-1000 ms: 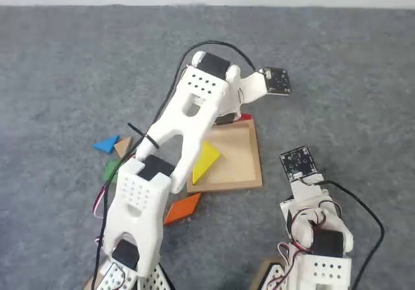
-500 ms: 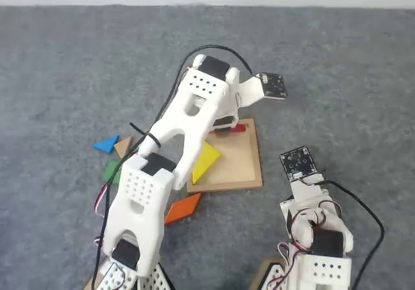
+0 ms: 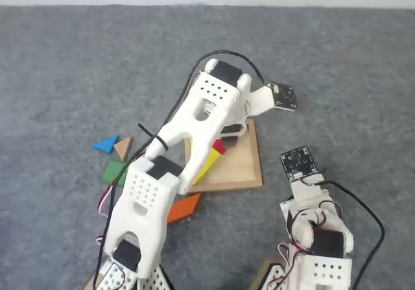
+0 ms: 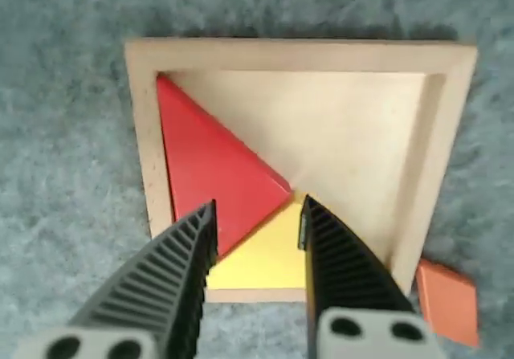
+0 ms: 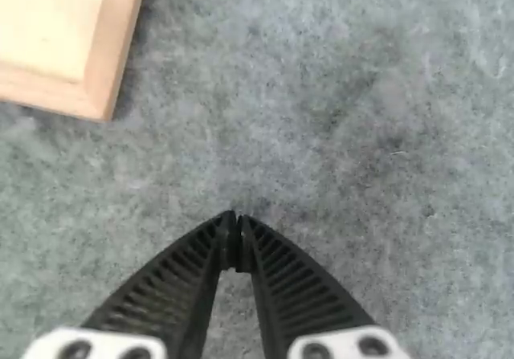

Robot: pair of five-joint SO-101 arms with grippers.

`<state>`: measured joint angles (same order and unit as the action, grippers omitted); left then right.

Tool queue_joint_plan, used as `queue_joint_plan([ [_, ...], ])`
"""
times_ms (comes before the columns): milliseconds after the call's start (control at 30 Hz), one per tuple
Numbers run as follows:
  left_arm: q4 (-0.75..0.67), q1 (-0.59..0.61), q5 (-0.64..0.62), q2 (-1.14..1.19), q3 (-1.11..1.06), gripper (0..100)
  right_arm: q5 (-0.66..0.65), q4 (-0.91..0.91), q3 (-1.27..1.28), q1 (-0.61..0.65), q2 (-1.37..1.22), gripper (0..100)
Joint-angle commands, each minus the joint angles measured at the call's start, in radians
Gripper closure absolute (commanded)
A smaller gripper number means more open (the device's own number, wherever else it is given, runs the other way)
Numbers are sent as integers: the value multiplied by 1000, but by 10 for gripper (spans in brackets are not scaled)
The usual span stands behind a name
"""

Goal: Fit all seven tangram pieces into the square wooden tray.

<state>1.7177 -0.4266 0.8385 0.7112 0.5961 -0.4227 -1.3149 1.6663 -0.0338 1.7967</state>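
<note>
The square wooden tray (image 3: 245,168) sits on the grey, carpet-like worktop (image 3: 337,56), and two pieces lie inside it. The red triangle (image 4: 205,170) rests flat with one side along a tray wall and a point toward the middle. The yellow triangle (image 4: 261,261) lies along the neighbouring wall, and the two meet edge to edge. The left hand (image 4: 259,213) hangs above that seam, its jaws parted and nothing between them. The orange piece (image 4: 448,299) lies on the worktop just outside a tray corner. Further off, beyond the left arm (image 3: 194,118), the blue triangle (image 3: 106,144), a tan triangle (image 3: 123,147) and a green piece (image 3: 115,170) cluster close together. The right hand (image 5: 231,232) is clenched on nothing, low over bare worktop near another tray corner.
</note>
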Motion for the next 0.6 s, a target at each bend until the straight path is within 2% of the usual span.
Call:
queue_joint_plan([
  [0,35,5,-5,-28,44,838,-8,-1,17,4,16,991],
  [167,35,25,-130,-52,56,853,-8,-1,17,4,16,991],
  [333,38,34,-331,-249,50,882,-8,-1,17,4,16,991],
  [467,34,48,-459,-476,-93,885,-8,-1,17,4,16,991],
  [567,-9,74,-592,-646,-315,885,-8,-1,17,4,16,991],
])
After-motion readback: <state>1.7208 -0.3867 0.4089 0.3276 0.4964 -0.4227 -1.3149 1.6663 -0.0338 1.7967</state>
